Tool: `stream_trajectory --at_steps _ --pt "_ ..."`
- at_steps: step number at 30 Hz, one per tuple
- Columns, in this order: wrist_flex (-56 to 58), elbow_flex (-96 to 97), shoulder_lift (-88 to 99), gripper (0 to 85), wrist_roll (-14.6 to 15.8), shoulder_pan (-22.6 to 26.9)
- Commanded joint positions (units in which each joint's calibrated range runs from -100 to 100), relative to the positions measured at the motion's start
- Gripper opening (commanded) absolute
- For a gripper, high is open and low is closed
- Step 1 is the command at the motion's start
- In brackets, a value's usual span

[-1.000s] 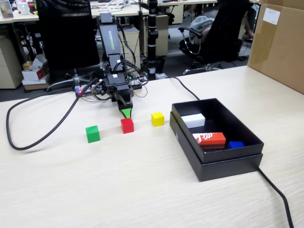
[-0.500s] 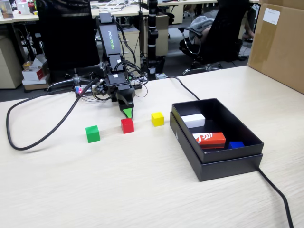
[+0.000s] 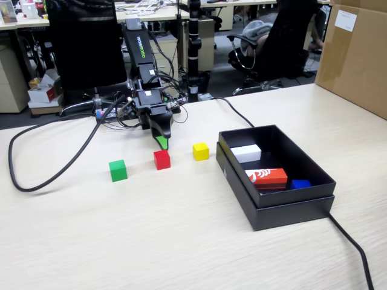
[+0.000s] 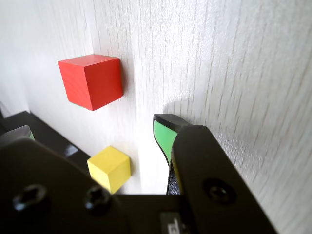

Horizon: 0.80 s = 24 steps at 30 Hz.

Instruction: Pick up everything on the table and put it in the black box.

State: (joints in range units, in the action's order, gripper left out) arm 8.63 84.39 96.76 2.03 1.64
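1. Tool (image 3: 161, 144): green-tipped black jaws pointing down, above the tabletop just behind the small red cube; it holds nothing. In the wrist view one green pad (image 4: 164, 136) shows at centre and a second tip barely shows at the left edge, so the jaws stand wide apart.
2. Small red cube (image 3: 161, 159): on the light beige wood-grain tabletop (image 3: 151, 235), free on all sides.
3. Small green cube (image 3: 118, 170): left of the red cube in the fixed view, apart from it, bare tabletop all round.
4. Small yellow cube (image 3: 201, 151): between the red cube and the box, near the box's left wall but not touching.
5. Shallow matte black cardboard box (image 3: 290, 202): open-topped, right of the cubes; inside lie a white block (image 3: 246, 153), an orange-red block with a white mark (image 3: 266, 177) and a small blue piece (image 3: 300, 184).
6. Thick black cable (image 3: 48, 172): loops across the tabletop left of the green cube; another black cable (image 3: 354, 251) runs from the box's near corner.
7. Large brown cardboard carton (image 3: 354, 57): at the right edge, well apart from the cubes.
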Motion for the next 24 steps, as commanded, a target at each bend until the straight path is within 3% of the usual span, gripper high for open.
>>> stream_trajectory --at_steps 1,8,9,19,24 --pt "8.0 -7.96 1.97 48.7 1.76 0.63" --pt "28.21 -22.92 2.32 48.5 3.76 1.22" --pt "37.11 -29.18 2.32 48.8 4.4 0.93" --pt "61.82 -49.85 1.97 48.0 4.49 -0.88" --pt "65.88 -55.2 1.17 47.7 3.42 -2.98"
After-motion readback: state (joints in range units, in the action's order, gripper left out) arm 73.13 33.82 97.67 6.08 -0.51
